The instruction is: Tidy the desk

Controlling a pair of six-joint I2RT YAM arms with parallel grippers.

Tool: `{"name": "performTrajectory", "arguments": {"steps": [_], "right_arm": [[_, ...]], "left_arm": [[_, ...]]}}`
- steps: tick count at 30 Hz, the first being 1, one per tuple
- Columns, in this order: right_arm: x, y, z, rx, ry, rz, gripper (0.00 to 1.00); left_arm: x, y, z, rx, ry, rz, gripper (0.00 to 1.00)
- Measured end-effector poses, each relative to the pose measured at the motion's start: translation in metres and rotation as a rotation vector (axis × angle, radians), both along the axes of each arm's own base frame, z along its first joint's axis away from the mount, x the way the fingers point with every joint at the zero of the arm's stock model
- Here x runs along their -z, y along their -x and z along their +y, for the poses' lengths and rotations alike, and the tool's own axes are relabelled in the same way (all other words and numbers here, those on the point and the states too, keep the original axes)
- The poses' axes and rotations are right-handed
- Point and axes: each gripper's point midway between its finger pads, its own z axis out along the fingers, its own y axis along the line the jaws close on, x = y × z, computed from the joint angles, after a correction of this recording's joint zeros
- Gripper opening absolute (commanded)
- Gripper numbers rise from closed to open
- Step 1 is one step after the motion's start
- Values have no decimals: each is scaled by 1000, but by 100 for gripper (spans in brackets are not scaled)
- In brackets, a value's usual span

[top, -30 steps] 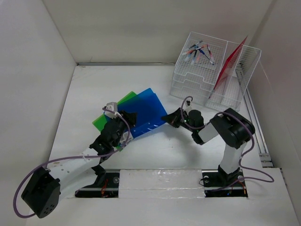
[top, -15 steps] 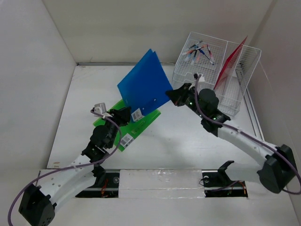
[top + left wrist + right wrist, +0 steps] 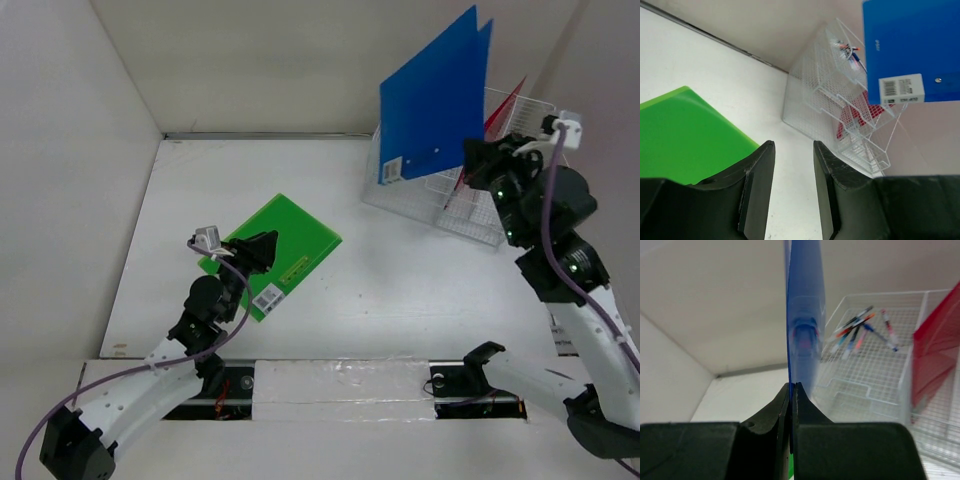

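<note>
White tabletop (image 3: 400, 295) is being occupied by a green folder (image 3: 300, 232). A blue folder (image 3: 435, 95) is being pinched aloft by the right tool (image 3: 471, 160), and the left tool (image 3: 793, 150) is being held spread.

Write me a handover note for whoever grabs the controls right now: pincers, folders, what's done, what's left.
Right pincer: shut on the blue folder, held upright in the air over the wire rack.
Left pincer: open, empty, raised well above the green folder, which lies flat on the desk.
Done: red folder and pens sit in the rack.
Left: likely file blue, then green.
</note>
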Motion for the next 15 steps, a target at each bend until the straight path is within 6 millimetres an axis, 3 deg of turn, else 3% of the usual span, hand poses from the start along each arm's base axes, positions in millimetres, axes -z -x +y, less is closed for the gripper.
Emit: {"name": "performTrajectory", "arguments": {"steps": [4, 5, 9, 15], "right_arm": [[-33, 26, -38, 116, 5, -15, 0], [-51, 34, -43, 119, -18, -54, 0], [-76, 50, -69, 212, -28, -60, 0], [-76, 63, -112, 424, -18, -24, 0]], "left_arm": [[-7, 4, -1, 17, 19, -21, 33], [-7, 4, -1, 17, 19, -21, 33], [-8, 5, -3, 30, 22, -21, 33], [-6, 6, -7, 48, 24, -12, 33]]}}
